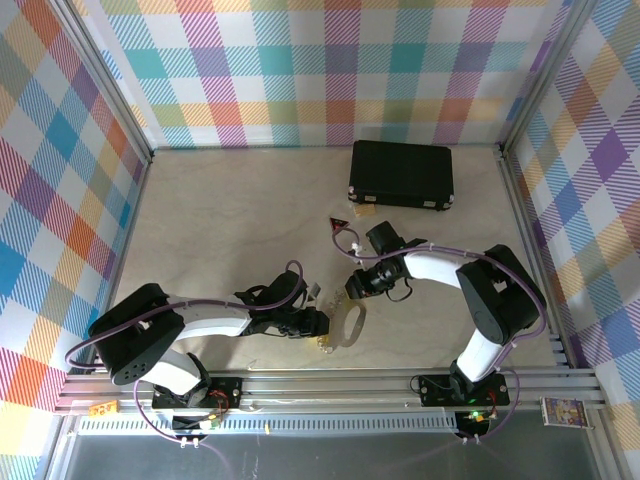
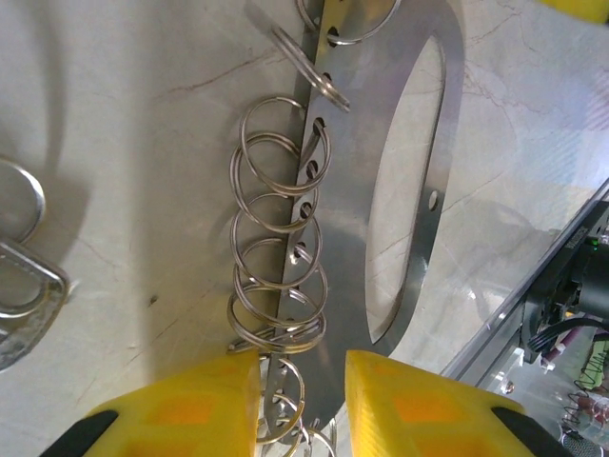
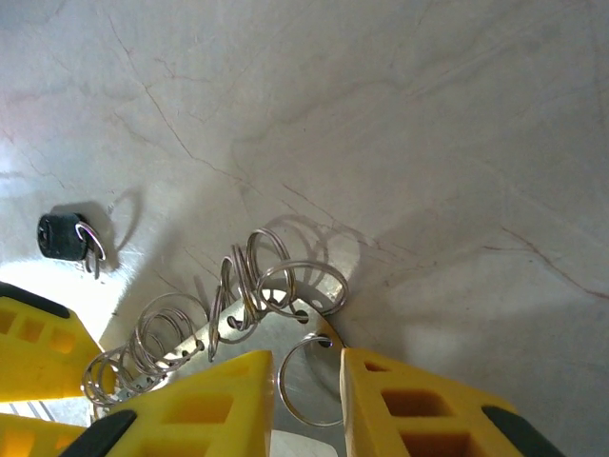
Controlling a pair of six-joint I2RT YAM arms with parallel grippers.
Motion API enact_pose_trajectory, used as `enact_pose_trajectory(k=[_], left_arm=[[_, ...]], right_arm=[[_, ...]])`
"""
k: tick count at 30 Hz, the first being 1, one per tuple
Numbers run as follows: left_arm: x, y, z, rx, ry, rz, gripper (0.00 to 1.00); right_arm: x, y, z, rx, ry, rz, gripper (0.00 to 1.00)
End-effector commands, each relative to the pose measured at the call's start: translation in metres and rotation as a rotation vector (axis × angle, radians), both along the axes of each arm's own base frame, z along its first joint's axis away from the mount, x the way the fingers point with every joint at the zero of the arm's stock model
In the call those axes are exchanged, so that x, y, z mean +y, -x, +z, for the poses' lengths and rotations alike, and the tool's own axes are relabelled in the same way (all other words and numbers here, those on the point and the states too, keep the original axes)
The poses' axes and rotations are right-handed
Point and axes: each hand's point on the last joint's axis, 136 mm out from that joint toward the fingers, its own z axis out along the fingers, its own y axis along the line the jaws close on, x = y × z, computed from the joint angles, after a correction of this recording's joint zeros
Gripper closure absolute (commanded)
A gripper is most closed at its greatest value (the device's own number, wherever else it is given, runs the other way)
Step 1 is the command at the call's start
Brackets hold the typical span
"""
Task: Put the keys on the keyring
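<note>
Item, the keyring [image 2: 348, 209]: silver oblong plate with an oval cut-out and a row of split rings [image 2: 276, 219] along one edge; held off the table [image 3: 428, 143] between my two arms, long axis running from one gripper straight toward the other. Item, my left gripper [image 2: 302, 386]: yellow pads set narrowly on either side of the plate's near end, both edges of the metal meeting the pads; I read this as a pinch on the keyring. Item, my right gripper [image 3: 309, 400]: at the plate's opposite end, jaws close together with one open split ring standing in the gap; whether the pads press that ring or merely flank it, I cannot tell. Item, the key [image 3: 63, 236]: tiny, black head with a thin metal loop; lying flat on the table, apart from the keyring, up and to the left of my right fingers in the right wrist view, beyond the row of rings. Judgement: my left is taken up with steadying the plate; the right is the arm to reach the key, and must travel sideways off the plate's axis to do so.
</note>
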Motion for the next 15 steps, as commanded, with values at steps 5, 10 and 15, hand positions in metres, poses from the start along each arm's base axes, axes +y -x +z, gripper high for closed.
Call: enact_pose_trajectory(k=[5, 10, 15], left_arm=[[0.002, 0.000, -0.005, 0.026, 0.003, 0.013, 0.71], [0.003, 0.000, -0.004, 0.022, 0.004, 0.013, 0.71], [0.004, 0.001, -0.004, 0.016, 0.005, 0.015, 0.71]], right_arm=[[-0.003, 0.002, 0.002, -0.059, 0.090, 0.076, 0.75], [-0.001, 0.001, 0.011, -0.126, 0.111, 0.100, 0.66], [-0.001, -0.002, 0.023, -0.198, 0.167, 0.121, 0.61]])
